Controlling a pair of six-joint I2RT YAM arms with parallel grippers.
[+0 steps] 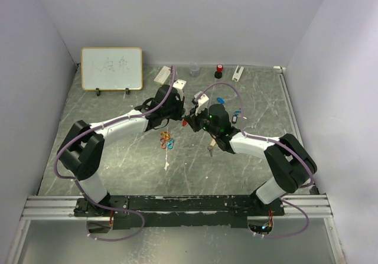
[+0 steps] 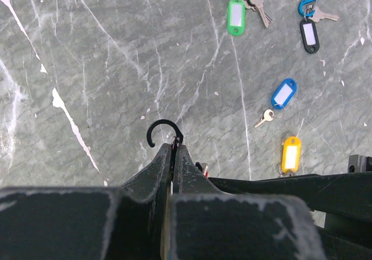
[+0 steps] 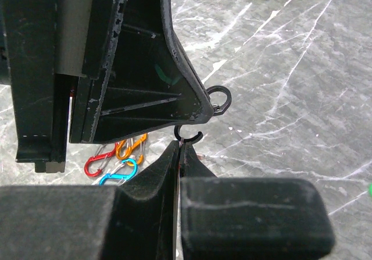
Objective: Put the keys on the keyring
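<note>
My left gripper [image 1: 181,115] and right gripper [image 1: 191,123] meet tip to tip above the table's middle. The left gripper [image 2: 173,147] is shut on a black carabiner keyring [image 2: 164,132], whose hook sticks out past the fingertips; it also shows in the right wrist view [image 3: 220,100]. The right gripper [image 3: 181,148] is shut on a thin piece ending in a black open hook [image 3: 189,135], just under the left finger. Keys with a green tag [image 2: 235,15], black tag [image 2: 309,35], blue tag [image 2: 283,92] and yellow tag [image 2: 290,153] lie on the table.
Red, orange and blue carabiner clips [image 3: 113,158] lie together left of the right gripper, also seen from above [image 1: 166,140]. A key [image 1: 210,150] shows below the right wrist. A whiteboard [image 1: 111,68] and small boxes [image 1: 162,74] stand at the back.
</note>
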